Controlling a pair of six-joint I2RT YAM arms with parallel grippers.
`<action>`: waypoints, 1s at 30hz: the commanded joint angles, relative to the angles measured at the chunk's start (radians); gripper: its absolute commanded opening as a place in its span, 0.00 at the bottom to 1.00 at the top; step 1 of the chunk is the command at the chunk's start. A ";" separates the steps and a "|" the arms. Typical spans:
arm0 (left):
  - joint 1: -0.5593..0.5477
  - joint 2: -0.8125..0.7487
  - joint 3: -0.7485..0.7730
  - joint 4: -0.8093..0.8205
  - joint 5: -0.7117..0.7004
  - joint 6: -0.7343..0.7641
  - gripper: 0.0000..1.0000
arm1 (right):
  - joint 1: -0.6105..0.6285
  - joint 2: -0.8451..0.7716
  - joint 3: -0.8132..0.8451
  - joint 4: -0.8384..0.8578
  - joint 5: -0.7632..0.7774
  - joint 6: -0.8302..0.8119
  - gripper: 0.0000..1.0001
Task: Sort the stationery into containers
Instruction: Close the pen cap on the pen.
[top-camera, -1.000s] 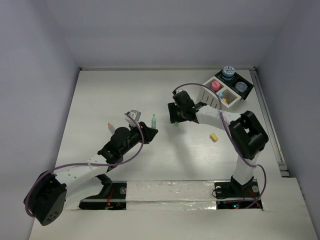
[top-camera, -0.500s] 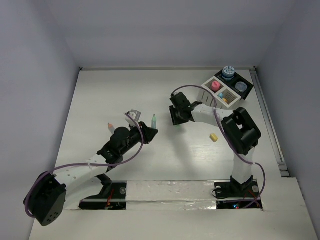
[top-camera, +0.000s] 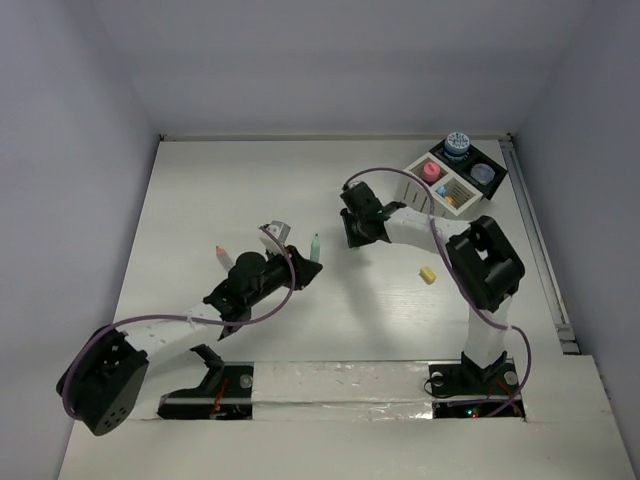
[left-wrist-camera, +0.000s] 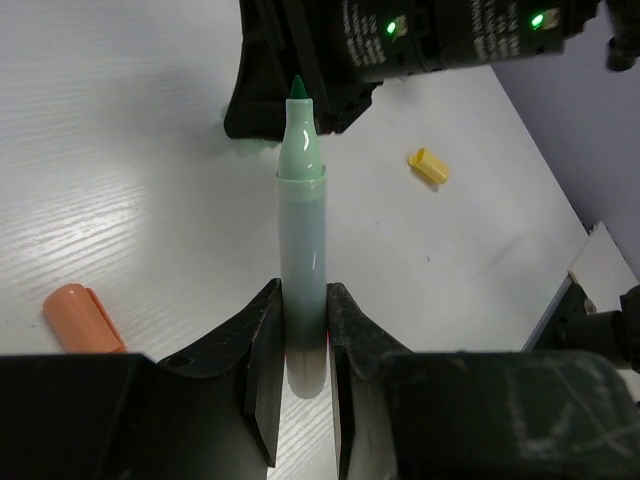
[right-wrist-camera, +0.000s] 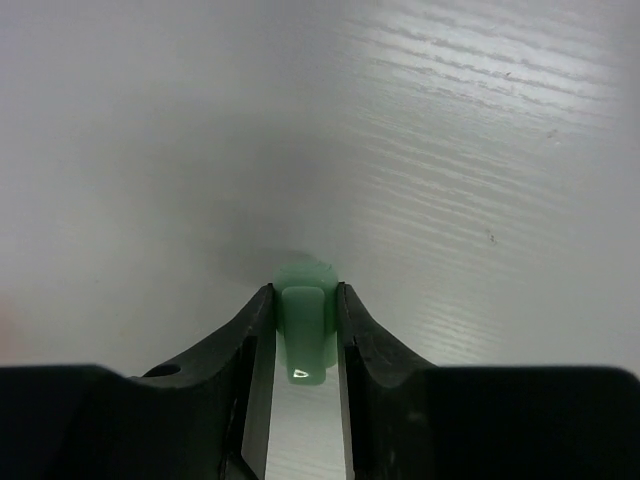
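My left gripper (left-wrist-camera: 303, 296) is shut on the lower barrel of an uncapped green marker (left-wrist-camera: 301, 225), whose tip points at the right arm. In the top view the marker (top-camera: 314, 246) sticks out of the left gripper (top-camera: 300, 268) at mid-table. My right gripper (right-wrist-camera: 304, 293) is down at the table with both fingers against a green cap (right-wrist-camera: 304, 322). From above, the right gripper (top-camera: 352, 238) covers that cap. The containers (top-camera: 442, 197), a white slatted box joined to a black tray, stand at the back right.
A yellow cap (top-camera: 428, 274) lies right of centre, and an orange stick (top-camera: 221, 252) lies near the left arm. An orange cap (left-wrist-camera: 82, 315) lies left of the marker. The containers hold a pink-capped bottle (top-camera: 431, 172), a blue-patterned pot (top-camera: 457, 144) and a grey cup (top-camera: 483, 173).
The left arm has carried the green marker to the right, closer to the right gripper. The right gripper has lowered slightly and its jaws have closed in onto the green cap.
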 joint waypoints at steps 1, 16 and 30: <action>0.006 0.035 0.004 0.110 0.071 -0.019 0.00 | 0.005 -0.163 0.011 0.096 0.032 0.037 0.07; -0.003 0.143 0.051 0.182 0.099 -0.097 0.00 | 0.095 -0.500 -0.369 0.721 -0.106 0.388 0.06; -0.012 0.135 0.088 0.135 0.072 -0.088 0.00 | 0.138 -0.454 -0.375 0.753 -0.091 0.385 0.07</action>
